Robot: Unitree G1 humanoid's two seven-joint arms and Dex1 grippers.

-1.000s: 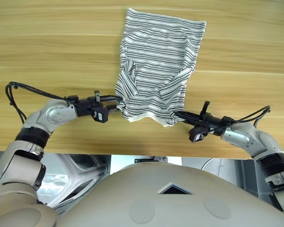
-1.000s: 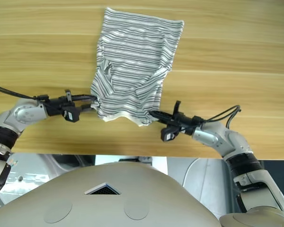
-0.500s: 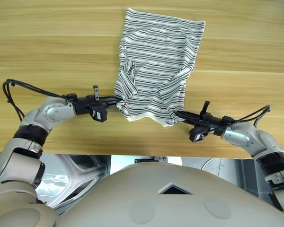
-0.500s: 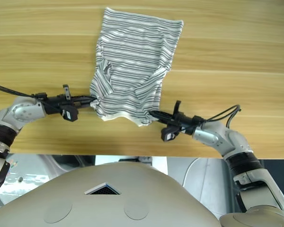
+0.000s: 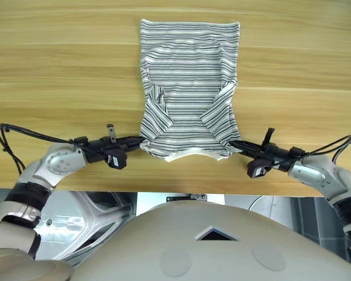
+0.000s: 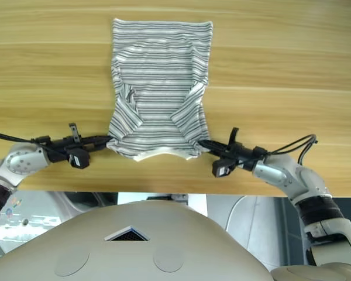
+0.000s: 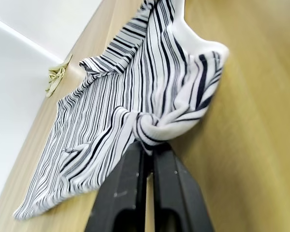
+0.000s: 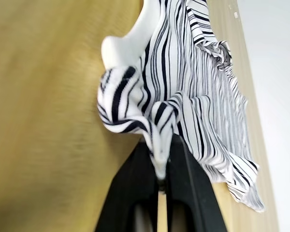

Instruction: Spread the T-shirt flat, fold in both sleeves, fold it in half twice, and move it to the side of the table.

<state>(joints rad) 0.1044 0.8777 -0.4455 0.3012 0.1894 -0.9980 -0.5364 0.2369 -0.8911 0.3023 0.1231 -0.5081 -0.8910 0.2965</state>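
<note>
Near edge of the wooden table [image 5: 58, 70]: my left gripper [image 5: 139, 140] lies low on the wood, clenched on the near-left corner of the striped T-shirt [image 5: 187, 88]. The left wrist view has my fingers [image 7: 130, 179] pinched tight with a knot of fabric bunched at the tips. My right gripper [image 5: 233, 142] mirrors it, clamped on the near-right corner, with fabric squeezed between the fingers [image 8: 183, 188] in the right wrist view. The near neckline curves between the two grips, both corners puckered. The shirt lies mid-table, running away from me as a broad rectangle. Both sleeves are folded in on top, their flaps slanting toward the middle, left one a bit rumpled. The far end lies flat, edge straight, corners square.
</note>
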